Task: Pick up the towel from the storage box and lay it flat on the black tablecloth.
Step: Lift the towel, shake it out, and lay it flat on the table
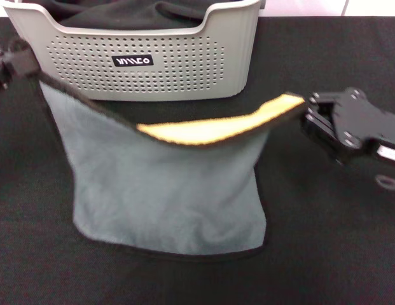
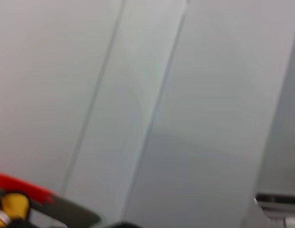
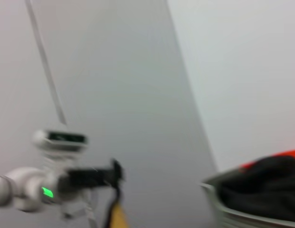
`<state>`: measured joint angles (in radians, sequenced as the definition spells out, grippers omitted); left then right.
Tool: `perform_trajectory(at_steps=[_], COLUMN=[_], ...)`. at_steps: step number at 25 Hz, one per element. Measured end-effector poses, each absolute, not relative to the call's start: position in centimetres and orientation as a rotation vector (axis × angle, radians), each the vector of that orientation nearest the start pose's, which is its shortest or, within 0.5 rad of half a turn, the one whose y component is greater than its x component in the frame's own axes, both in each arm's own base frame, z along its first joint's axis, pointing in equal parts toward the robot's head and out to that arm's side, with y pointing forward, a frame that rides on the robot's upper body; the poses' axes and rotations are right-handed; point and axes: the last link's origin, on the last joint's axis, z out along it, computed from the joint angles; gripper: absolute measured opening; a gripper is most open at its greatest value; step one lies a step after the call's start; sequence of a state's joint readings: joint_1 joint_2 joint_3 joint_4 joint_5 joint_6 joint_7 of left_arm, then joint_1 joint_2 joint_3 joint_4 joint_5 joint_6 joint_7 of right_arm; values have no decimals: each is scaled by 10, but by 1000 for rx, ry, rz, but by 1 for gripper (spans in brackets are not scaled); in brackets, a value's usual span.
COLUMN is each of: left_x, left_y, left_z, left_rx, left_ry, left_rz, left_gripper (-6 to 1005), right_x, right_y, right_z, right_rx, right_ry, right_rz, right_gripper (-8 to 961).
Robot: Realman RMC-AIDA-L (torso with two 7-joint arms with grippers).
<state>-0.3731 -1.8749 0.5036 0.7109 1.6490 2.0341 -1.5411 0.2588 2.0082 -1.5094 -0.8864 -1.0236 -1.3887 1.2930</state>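
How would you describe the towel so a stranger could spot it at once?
Find the grey basket at the back of the black tablecloth. Just in front hangs the towel, stretched between the left claw and right claw. Its teal-grey face, black edging and folded-over yellow reverse distinguish it from the plain dark cloth in the basket.

The left gripper [image 1: 33, 71] sat at the far left edge of the head view, fingers clamped on one top corner of the towel [image 1: 165, 197]. The right gripper [image 1: 306, 113] reached in from the right edge at mid-height, black wrist angled inward, pinching the opposite corner.
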Motion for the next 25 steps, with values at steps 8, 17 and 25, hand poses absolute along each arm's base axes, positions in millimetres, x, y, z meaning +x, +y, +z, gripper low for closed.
perform_trajectory(at_steps=[8, 17, 25], left_x=[-265, -237, -222], left_y=[267, 260, 255], left_z=[140, 155, 168], left_rx=[-2840, -3075, -3192], left_ry=[-558, -510, -612], left_rz=[-1106, -1066, -953], left_gripper=[26, 25, 24], right_x=[209, 226, 243], right_y=[238, 190, 169], right_z=[15, 41, 47], right_rx=[-2677, -2723, -2678], right_ry=[578, 637, 859], right_rz=[1473, 1709, 1800], right_gripper=[9, 9, 9])
